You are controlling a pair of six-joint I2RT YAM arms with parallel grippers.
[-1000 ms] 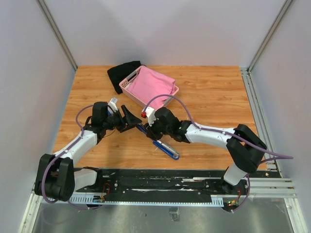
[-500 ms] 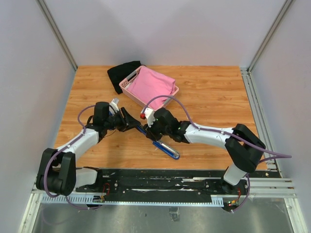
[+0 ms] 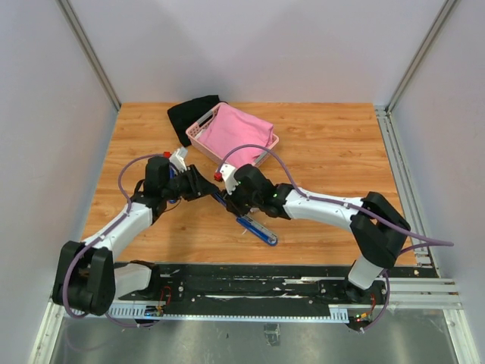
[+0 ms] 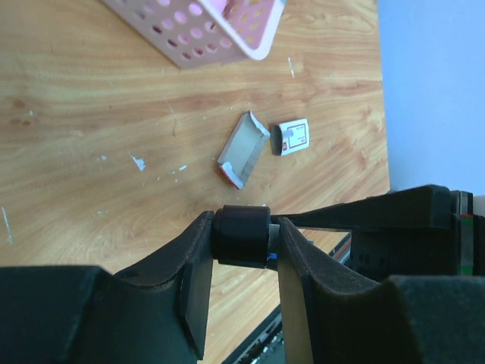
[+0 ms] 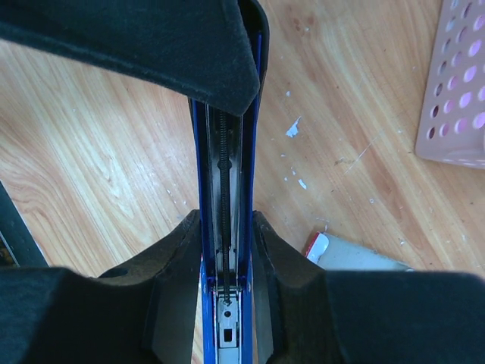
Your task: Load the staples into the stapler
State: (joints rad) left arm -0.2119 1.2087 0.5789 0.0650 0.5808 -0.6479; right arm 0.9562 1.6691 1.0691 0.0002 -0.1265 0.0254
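Both arms on the stapler, staples lying loose on the table

Left gripper (image 4: 242,224) is pinched onto a black rounded bit at the far-left end of the stapler (image 3: 255,228), both fingers touching it. Just right of that, the right gripper (image 5: 226,221) is clamped around the blue body, with the open channel and its spring rod showing between the fingers. The staples (image 4: 244,149) sit as a grey block on the wooden table (image 3: 333,152), on the near side of the pink basket (image 3: 231,135). They're close to the stapler but not touching it, with the small white red-print carton (image 4: 294,137) just beside them. The arms hide them in the top view.
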